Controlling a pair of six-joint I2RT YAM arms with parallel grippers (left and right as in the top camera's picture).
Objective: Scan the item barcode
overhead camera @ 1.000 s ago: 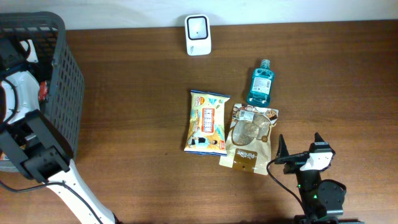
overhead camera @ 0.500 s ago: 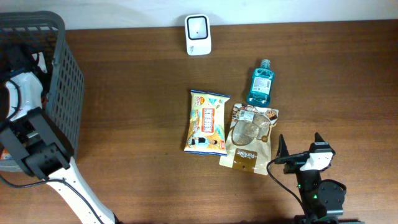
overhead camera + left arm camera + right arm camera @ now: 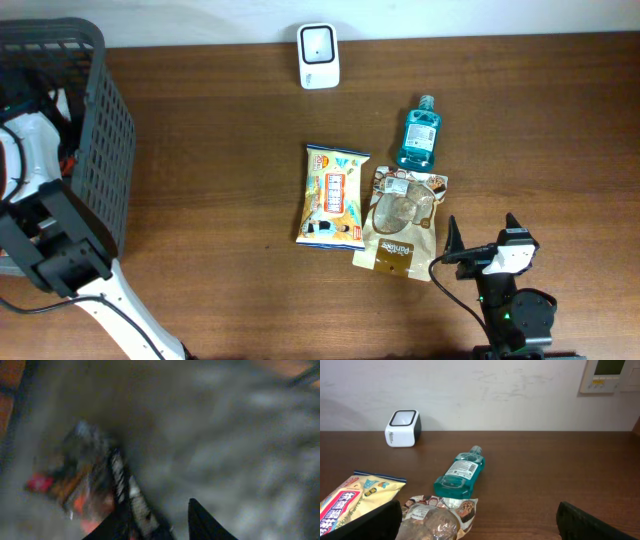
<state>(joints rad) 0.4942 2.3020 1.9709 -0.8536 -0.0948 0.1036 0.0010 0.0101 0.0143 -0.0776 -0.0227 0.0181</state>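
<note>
My left arm reaches into the dark mesh basket at the table's left, and its gripper is hidden there in the overhead view. The blurred left wrist view shows a crumpled packet with red and orange print on the basket floor. The left gripper is open, the packet's edge lying against the left finger and a gap before the right one. The white barcode scanner stands at the table's back edge. My right gripper rests wide open near the front right, holding nothing.
A yellow snack bag, a brown pouch and a teal mouthwash bottle lie mid-table. The right wrist view shows the scanner, the bottle and the pouch ahead of the fingers.
The left arm has shifted slightly inside the basket. The right arm and the items on the table have not moved.
</note>
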